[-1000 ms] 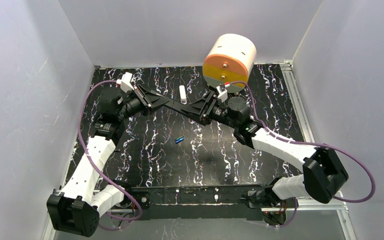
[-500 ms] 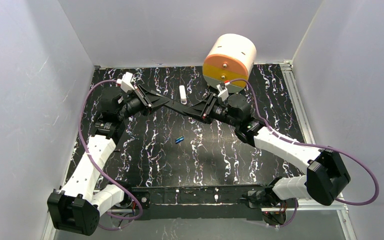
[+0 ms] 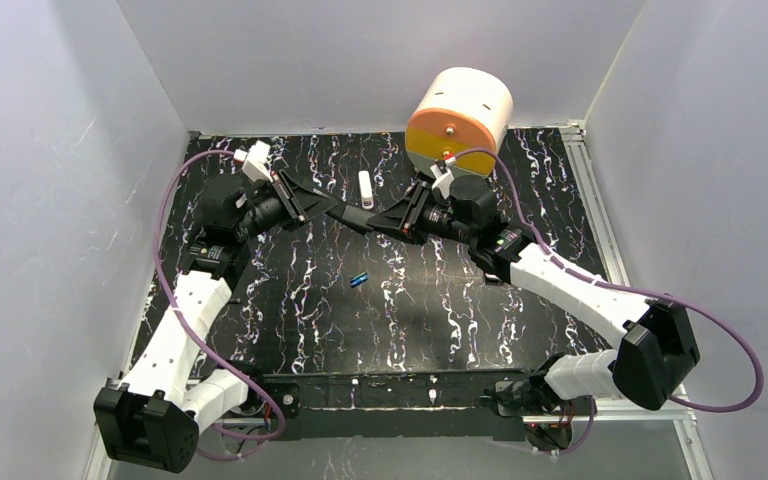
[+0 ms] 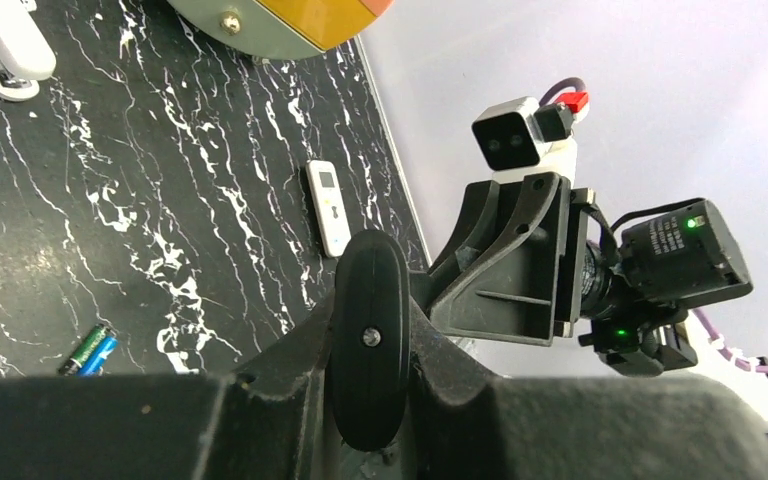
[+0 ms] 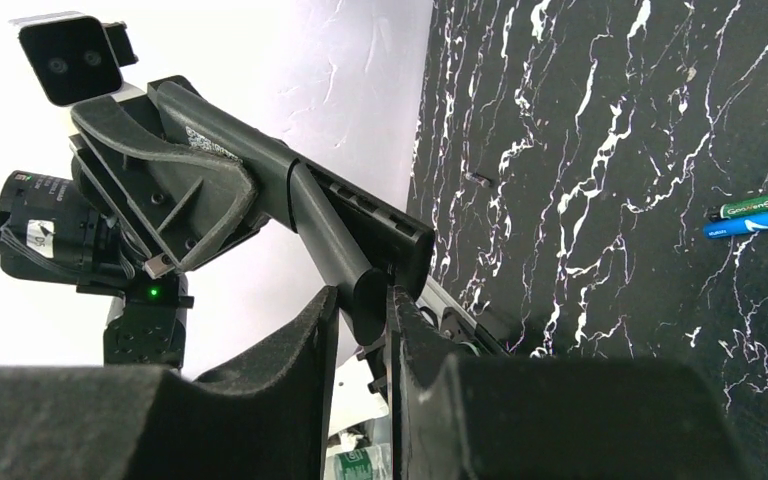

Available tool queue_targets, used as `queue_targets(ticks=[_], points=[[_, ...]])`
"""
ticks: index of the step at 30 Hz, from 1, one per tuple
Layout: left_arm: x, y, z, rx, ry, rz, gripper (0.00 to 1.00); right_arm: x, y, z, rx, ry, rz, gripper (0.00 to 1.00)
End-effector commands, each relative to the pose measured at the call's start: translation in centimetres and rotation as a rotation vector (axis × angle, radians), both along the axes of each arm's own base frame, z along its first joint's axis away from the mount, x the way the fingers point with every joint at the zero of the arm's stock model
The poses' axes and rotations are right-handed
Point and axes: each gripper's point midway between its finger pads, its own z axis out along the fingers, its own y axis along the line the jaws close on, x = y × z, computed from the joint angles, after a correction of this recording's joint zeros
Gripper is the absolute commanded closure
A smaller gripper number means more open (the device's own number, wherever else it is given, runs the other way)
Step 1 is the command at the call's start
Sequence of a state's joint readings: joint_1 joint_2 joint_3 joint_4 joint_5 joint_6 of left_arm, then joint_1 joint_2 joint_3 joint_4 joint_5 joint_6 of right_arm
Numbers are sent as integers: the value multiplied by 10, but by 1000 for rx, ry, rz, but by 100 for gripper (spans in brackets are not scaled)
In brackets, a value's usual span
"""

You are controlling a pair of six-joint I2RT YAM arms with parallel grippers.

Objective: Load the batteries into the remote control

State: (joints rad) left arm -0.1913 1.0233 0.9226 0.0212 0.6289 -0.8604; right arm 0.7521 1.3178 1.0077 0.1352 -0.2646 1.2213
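Both grippers meet mid-table above the surface, each shut on one end of a slim black remote. My left gripper holds its left end. My right gripper pinches the other end between its tips. The two batteries, one blue and one dark, lie side by side on the table nearer than the grippers; they also show in the left wrist view and the right wrist view. A white rounded object with a grey underside, likely a stapler, is cut off by the frame; the top view hides it.
A narrow white stick with a small display lies behind the grippers. A large white and orange drum stands at the back right. The black marbled table is walled on three sides.
My right wrist has turned a little, its fingers closing on the black remote. The left arm and the batteries have hardly moved.
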Motion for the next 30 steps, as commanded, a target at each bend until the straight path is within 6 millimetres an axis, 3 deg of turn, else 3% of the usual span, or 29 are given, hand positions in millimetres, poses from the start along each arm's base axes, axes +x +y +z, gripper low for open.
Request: queue_targets(ticks=[1, 8, 16, 20, 23, 25, 30], points=[[-4, 2, 9, 46, -101, -24, 100, 6, -3, 1, -33, -3, -16, 83], [-2, 0, 0, 49, -83, -32, 100, 9, -4, 22, 94, -98, -41, 99], [0, 3, -21, 88, -46, -26, 100, 9, -14, 52, 175, -211, -83, 99], [3, 6, -35, 119, -31, -14, 100, 11, -23, 55, 191, -229, -131, 99], [1, 9, -55, 151, 25, -2, 100, 16, -32, 42, 151, -215, -181, 99], [0, 12, -62, 169, 38, 5, 100, 21, -41, 21, 73, -187, -228, 99], [-8, 12, -66, 196, 20, -21, 100, 34, -80, -59, -227, -72, -380, 99]])
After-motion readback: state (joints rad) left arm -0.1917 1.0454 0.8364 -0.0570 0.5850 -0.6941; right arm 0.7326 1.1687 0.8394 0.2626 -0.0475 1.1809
